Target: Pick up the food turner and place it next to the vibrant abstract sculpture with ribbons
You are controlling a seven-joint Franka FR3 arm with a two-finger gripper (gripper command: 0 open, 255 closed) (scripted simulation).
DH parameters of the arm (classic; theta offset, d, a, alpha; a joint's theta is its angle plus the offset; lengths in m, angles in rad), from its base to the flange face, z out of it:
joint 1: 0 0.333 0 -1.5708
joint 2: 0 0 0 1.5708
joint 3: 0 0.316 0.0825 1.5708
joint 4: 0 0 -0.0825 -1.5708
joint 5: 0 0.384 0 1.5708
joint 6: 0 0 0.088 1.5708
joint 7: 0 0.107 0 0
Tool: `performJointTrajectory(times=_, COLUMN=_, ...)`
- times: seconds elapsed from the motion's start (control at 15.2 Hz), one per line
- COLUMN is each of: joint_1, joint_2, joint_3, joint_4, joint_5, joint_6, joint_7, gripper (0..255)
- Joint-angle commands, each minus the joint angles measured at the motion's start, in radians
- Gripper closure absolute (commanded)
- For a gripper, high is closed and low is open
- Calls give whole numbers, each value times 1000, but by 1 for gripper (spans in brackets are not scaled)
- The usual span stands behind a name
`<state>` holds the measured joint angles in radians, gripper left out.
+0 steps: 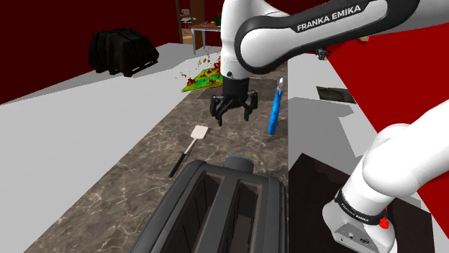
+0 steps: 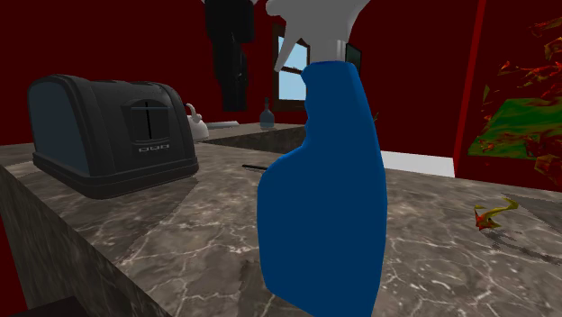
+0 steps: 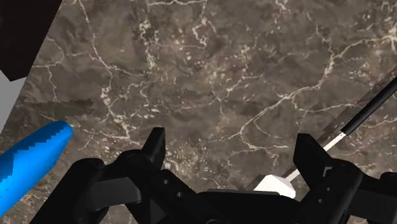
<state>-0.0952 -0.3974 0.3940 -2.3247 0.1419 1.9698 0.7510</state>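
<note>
One gripper: its fingers stand wide apart and clasp nothing. I judge they are spread this way to take a thin handle between them.
Food turner: it lies flat on the marble counter. The white blade points toward the gripper and the dark handle runs back toward the toaster. In the wrist view it sits just beside one finger, off the middle line.
Height: in the shoulder view the gripper hangs above the counter, apart from the turner.
Step in hand: this looks like the approach. The hand likely needs a sideways shift to centre on the turner before lowering.
Sculpture: the tangle of green and red ribbons sits at the counter's far end, well apart from the turner. The bare marble in front of it offers room to set the turner down.
Spray bottle: the blue bottle stands upright near the gripper, on the shoulder view's right. A wide swing could knock it over.
</note>
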Motion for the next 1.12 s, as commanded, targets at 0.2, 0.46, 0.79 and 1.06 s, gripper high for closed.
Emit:
performJointTrajectory(times=0.2, joint_1=-43, joint_2=215, joint_3=93, joint_4=117, joint_5=-38, joint_6=79, joint_7=283, gripper=0)
performJointTrajectory(times=0.46, joint_1=-55, joint_2=398, joint_3=131, joint_4=232, joint_5=-108, joint_6=122, joint_7=506, gripper=0)
performJointTrajectory(times=0.79, joint_1=-23, joint_2=625, joint_3=116, joint_4=403, joint_5=-203, joint_6=148, joint_7=761, gripper=0)
performJointTrajectory(times=1.06, joint_1=-3, joint_2=696, joint_3=98, joint_4=441, joint_5=-229, joint_6=173, joint_7=826, gripper=0)
